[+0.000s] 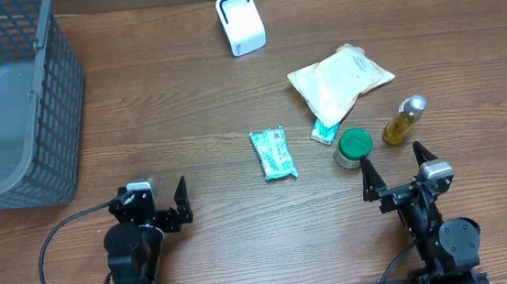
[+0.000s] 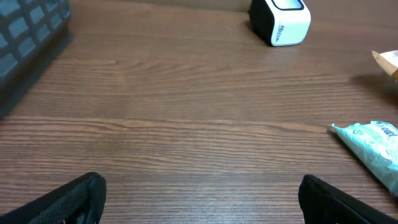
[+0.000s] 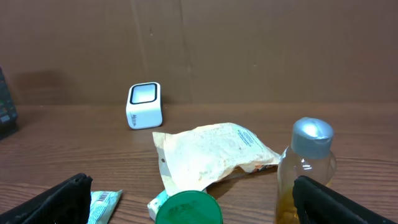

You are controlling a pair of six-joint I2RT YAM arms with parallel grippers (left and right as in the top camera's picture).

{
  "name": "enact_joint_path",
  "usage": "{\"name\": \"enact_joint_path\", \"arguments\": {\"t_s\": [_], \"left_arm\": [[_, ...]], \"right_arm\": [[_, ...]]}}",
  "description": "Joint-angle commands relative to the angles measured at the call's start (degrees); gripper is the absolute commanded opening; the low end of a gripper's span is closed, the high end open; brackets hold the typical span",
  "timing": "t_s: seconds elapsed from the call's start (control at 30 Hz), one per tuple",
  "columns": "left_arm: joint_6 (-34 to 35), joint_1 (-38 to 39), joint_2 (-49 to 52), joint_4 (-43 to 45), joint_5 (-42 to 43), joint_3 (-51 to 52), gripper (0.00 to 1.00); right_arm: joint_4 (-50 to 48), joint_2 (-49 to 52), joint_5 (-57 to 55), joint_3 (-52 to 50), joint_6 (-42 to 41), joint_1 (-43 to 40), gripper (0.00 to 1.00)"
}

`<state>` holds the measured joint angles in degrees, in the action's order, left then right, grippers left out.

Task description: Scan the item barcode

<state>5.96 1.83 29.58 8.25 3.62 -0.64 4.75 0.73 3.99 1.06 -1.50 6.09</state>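
The white barcode scanner (image 1: 240, 22) stands at the table's far middle, also in the left wrist view (image 2: 280, 20) and the right wrist view (image 3: 144, 104). A green-white packet (image 1: 273, 152) lies mid-table, with its edge (image 2: 373, 146) showing in the left wrist view. To its right are a beige pouch (image 1: 340, 79), a green-lidded jar (image 1: 353, 145) and a yellow bottle (image 1: 403, 120). My left gripper (image 1: 160, 205) hangs open near the front edge, nothing between its fingers (image 2: 81, 199). My right gripper (image 1: 394, 168) is open just in front of the jar (image 3: 189, 208) and bottle (image 3: 305, 168).
A dark mesh basket (image 1: 10, 99) fills the far left corner. A small teal packet (image 1: 324, 133) lies half under the pouch (image 3: 211, 152). A brown wall backs the table behind the scanner.
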Motion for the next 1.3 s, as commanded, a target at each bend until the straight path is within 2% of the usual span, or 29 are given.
{"name": "enact_joint_path", "arguments": {"t_s": [0.0, 0.23, 0.83, 1.27], "left_arm": [[-1.31, -0.42, -4.70, -3.30, -1.99, 0.35, 1.00], [-1.36, -0.57, -14.80, -12.76, -3.96, 0.35, 1.00], [-4.98, -0.74, -29.55, -12.79, -3.61, 0.35, 1.00], [-4.07, -0.68, -29.35, -12.74, -3.15, 0.35, 0.99]], "right_arm": [[-0.15, -0.59, -0.74, -0.61, 0.07, 0.28, 1.00], [-0.15, -0.59, -0.74, -0.61, 0.07, 0.28, 1.00], [-0.15, -0.59, -0.74, -0.61, 0.07, 0.28, 1.00], [-0.15, -0.59, -0.74, -0.61, 0.07, 0.28, 1.00]]}}
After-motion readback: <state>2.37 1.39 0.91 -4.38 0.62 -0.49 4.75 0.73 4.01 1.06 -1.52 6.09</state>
